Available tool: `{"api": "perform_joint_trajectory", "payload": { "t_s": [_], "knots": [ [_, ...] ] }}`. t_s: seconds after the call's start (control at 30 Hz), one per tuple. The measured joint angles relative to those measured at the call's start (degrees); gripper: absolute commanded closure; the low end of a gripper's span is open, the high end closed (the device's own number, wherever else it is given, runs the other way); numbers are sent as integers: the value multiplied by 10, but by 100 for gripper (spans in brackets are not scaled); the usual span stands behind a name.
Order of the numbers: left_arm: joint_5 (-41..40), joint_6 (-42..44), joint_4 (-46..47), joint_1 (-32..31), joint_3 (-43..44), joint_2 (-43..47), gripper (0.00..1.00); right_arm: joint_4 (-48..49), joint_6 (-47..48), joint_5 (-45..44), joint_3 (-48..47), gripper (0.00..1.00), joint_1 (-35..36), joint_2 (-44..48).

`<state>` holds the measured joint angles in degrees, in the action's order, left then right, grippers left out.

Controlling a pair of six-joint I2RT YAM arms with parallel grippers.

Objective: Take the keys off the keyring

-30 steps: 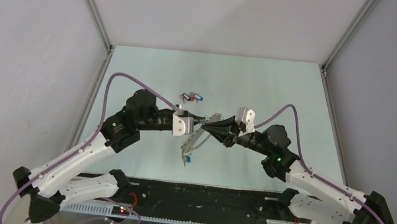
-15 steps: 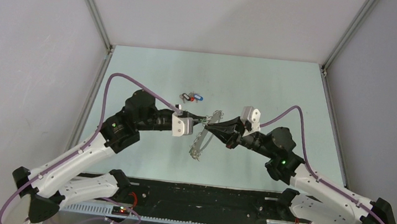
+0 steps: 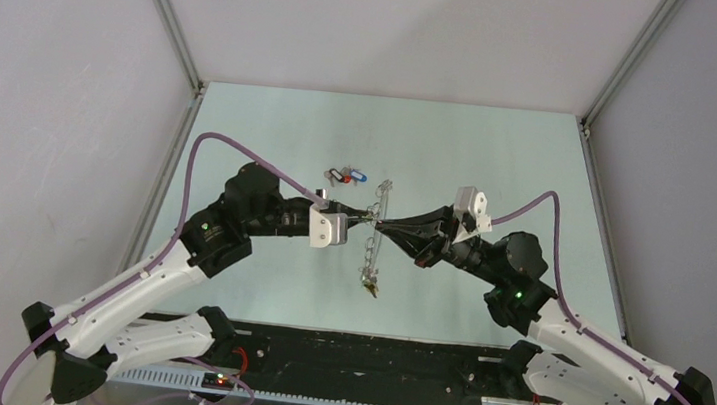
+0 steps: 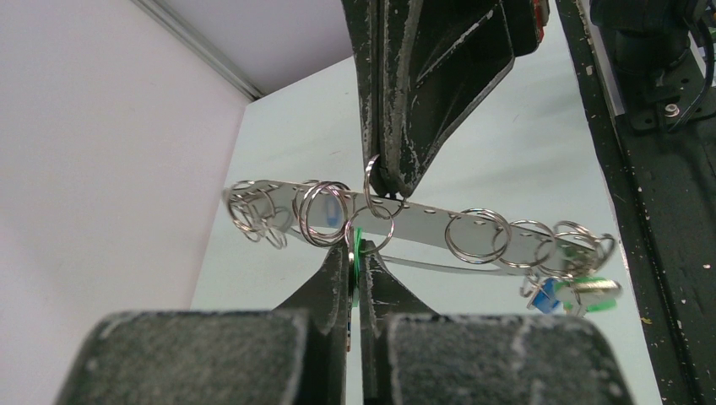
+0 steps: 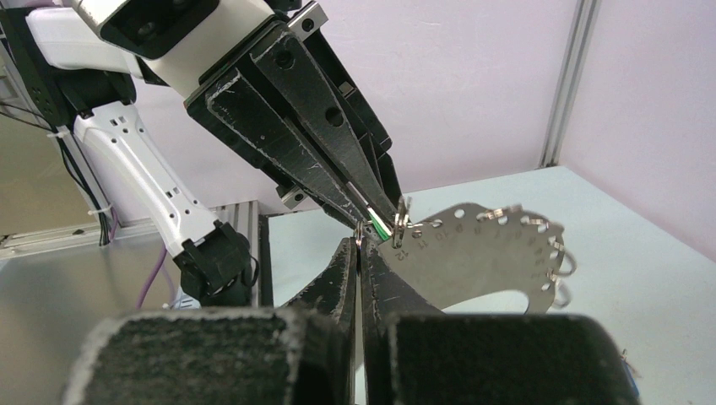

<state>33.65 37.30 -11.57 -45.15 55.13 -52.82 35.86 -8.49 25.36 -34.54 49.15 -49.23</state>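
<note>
Meeting over the middle of the pale green surface [image 3: 500, 157], both arms are holding the keyring [image 3: 370, 254] aloft, and the top view is showing it edge-on as a thin line. Only the wrist views are revealing its shape: a flat, dull metal crescent punched with numbered holes and fringed with shiny wire rings [image 4: 477, 236]. The left claw [image 4: 358, 253] is pinching tight on a thin green key head [image 5: 380, 229]. The right claw [image 5: 361, 245] is squeezing closed on 1 small ring [image 4: 377, 221]. More keys [image 4: 567, 291], blue- and green-headed, are dangling at 1 end. A loose cluster of coloured keys [image 3: 345, 175] is lying toward the far edge.
</note>
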Motion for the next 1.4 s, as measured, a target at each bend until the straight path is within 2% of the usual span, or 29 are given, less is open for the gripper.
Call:
{"api": "perform_joint_trajectory", "payload": {
  "t_s": [0.37,0.9,1.4],
  "knots": [
    [0,0,1,0,0,0,100,72,-71,45,0,100,-26,-37],
    [-5,1,-14,0,0,5,100,83,-171,116,-15,100,-48,-80],
    [-7,1,-32,1,0,12,100,147,-244,157,-17,100,-51,-125]
  ]
}}
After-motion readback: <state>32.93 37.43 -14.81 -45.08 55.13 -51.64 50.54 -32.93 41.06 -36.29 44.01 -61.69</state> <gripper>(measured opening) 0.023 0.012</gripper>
